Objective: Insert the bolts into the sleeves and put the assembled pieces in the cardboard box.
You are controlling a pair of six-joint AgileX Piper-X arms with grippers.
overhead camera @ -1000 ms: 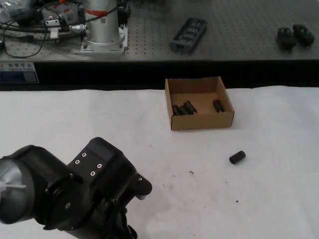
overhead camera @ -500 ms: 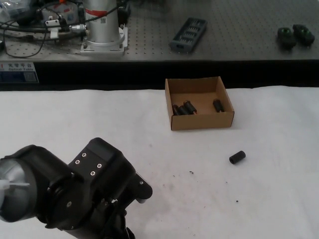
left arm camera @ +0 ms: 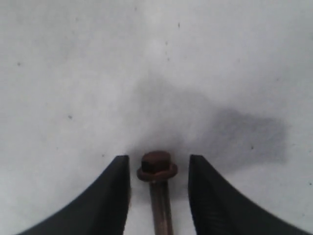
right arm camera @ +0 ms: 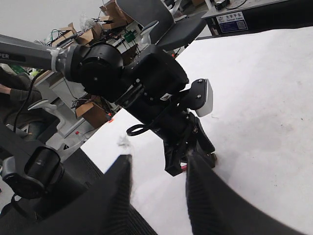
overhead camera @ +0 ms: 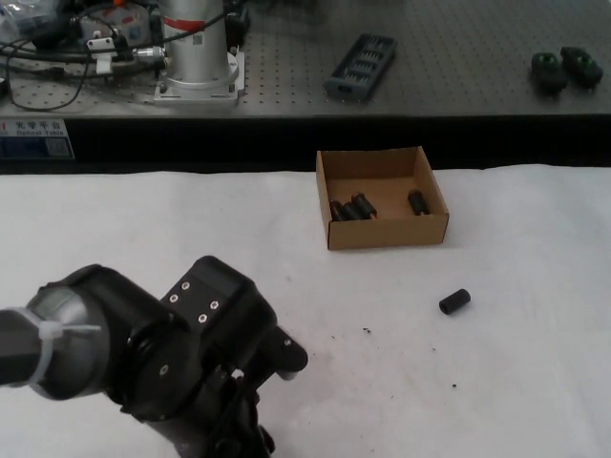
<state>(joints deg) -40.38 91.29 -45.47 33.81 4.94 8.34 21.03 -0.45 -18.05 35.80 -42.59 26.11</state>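
Cardboard box (overhead camera: pixel 387 232) with several dark assembled pieces (overhead camera: pixel 351 207) inside; left gripper (left arm camera: pixel 159 157) spread astride a bolt (left arm camera: pixel 160 198), right gripper (right arm camera: pixel 159 157) spread wide.

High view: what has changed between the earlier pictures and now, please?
The left arm moved to the right over the cloth. Nothing was visibly taken hold of or let go. The box, the pieces in it and the loose sleeve stayed where they were.
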